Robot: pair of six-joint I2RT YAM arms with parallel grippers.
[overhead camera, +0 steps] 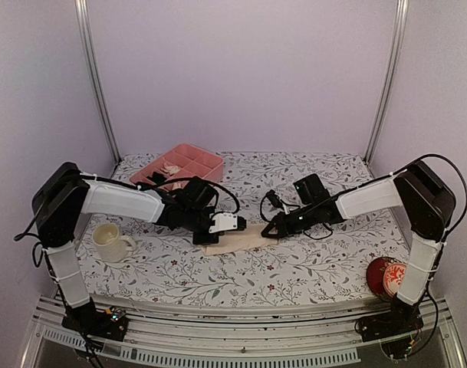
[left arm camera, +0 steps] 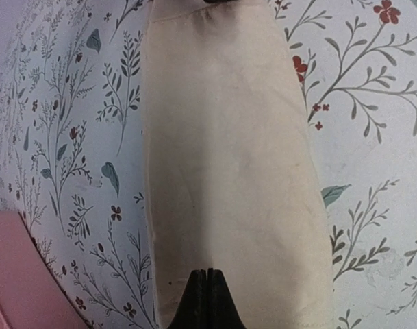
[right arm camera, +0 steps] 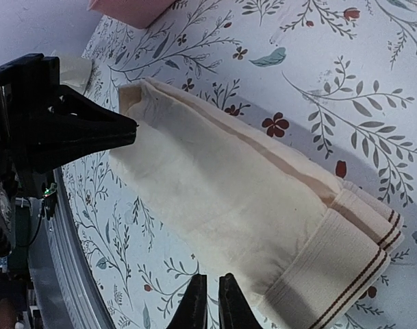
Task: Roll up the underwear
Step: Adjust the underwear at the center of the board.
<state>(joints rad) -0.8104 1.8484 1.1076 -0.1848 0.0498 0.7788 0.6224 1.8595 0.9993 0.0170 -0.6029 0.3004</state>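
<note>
The pale peach-beige underwear (overhead camera: 235, 239) lies folded into a long flat strip on the floral cloth between the arms. In the right wrist view its ribbed waistband (right arm camera: 345, 274) with thin brown stripes is at the end nearest me. My left gripper (overhead camera: 205, 238) is shut, its tips (left arm camera: 208, 274) resting on the strip's left end with no fabric between them; it also shows in the right wrist view (right arm camera: 129, 127). My right gripper (overhead camera: 268, 230) is shut to a thin slit, empty, at the strip's edge (right arm camera: 211, 281) beside the waistband. The olive-brown garment is out of view.
A pink compartment tray (overhead camera: 189, 162) stands at the back left holding small bundles. A cream mug (overhead camera: 110, 241) stands front left. A red round object (overhead camera: 386, 276) sits front right by the right arm's base. The table's front rail runs along the bottom.
</note>
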